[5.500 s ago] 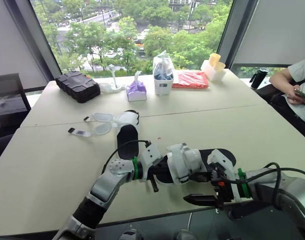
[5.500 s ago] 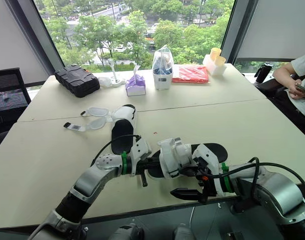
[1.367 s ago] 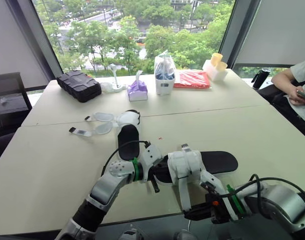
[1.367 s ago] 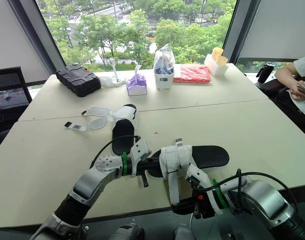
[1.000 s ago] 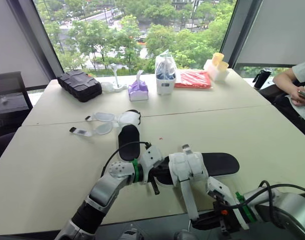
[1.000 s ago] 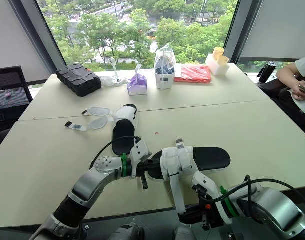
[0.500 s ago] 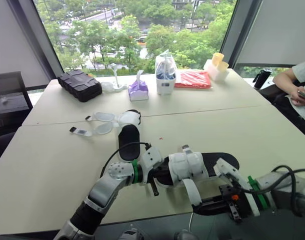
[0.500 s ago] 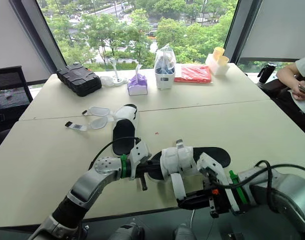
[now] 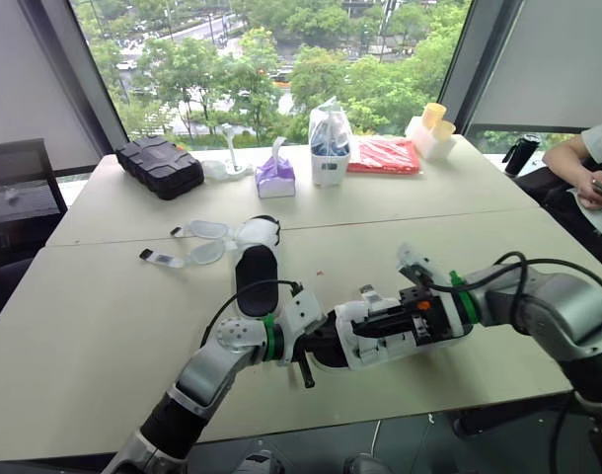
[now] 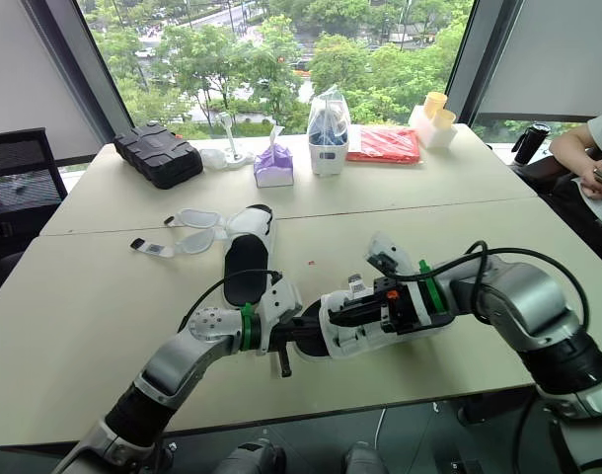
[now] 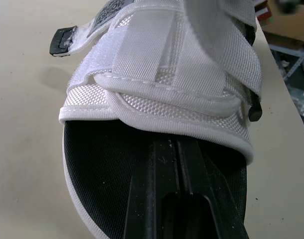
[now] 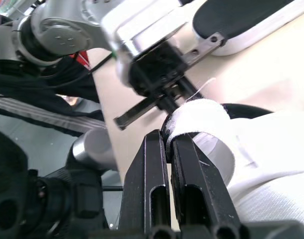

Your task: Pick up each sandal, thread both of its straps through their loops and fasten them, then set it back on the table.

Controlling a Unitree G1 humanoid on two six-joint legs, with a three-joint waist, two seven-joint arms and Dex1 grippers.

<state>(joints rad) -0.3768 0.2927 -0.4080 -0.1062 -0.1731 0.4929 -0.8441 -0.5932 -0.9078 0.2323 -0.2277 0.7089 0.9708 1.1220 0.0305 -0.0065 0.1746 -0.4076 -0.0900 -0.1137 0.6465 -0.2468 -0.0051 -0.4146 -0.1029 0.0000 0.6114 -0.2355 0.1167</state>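
Two sandals in play on the bench (image 9: 113,326). Nearer sandal (image 9: 378,348) close to the front edge, lying crosswise between both claws, black sole toward the robot's right, white fabric upper toward the left; resting on the bench or raised a touch, cannot tell which. Right claw (image 9: 364,322) laid along the top of that white upper, pressed together on a curled loop of white strap (image 12: 204,124), pinching it at the tips. Left claw (image 9: 316,349) set into the sandal's open end, over the black insole and under the white bands; pressed together. Second sandal (image 9: 254,275) just beyond the left arm, insole up, apart from both claws, its loose straps (image 9: 204,232) splayed flat toward the robot's left.
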